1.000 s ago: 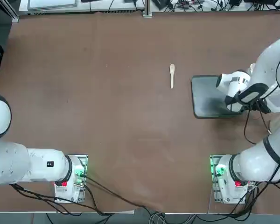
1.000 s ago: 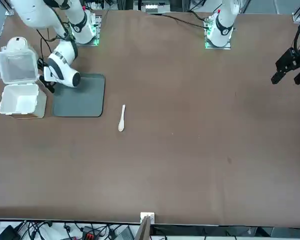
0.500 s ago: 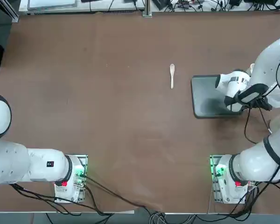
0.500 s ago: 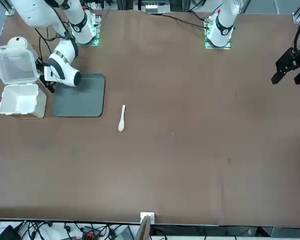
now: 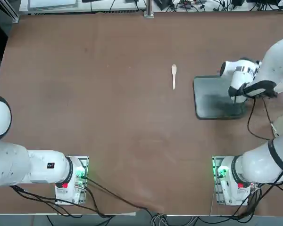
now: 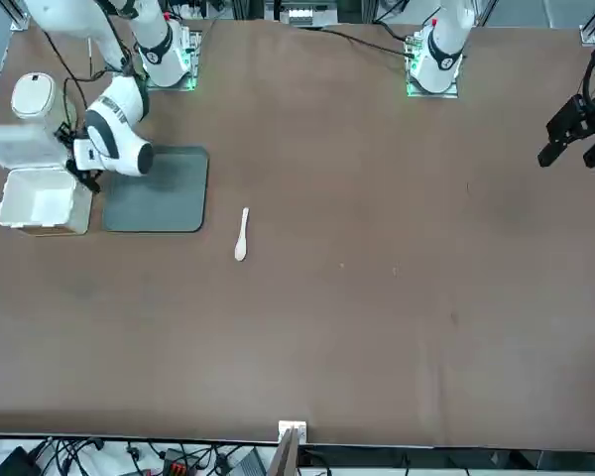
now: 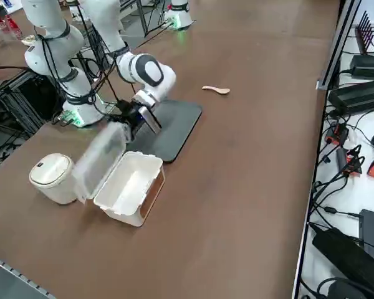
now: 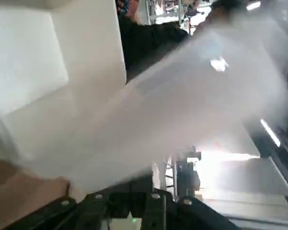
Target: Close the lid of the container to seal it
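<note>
The right claw (image 7: 129, 122) sits left of centre in the right side view, just behind the half-raised lid (image 7: 100, 159), at the near edge of the dark grey tray (image 7: 170, 129); I can't tell whether it is open or clamped. The lid stands tilted over the container (image 7: 128, 186), which rests open on the surface (image 7: 237, 162) at lower left of that view, with a round white object (image 7: 52, 178) just beside it. In the front view the lid (image 6: 18, 145) shows at the far left above the container (image 6: 40, 200). A small spoon (image 7: 215, 90) lies well apart, past the tray. To me this looks like mid-swing: the flap is partway over. Next it needs pushing on down until it lies flat on the rim, then pressing to seal.
</note>
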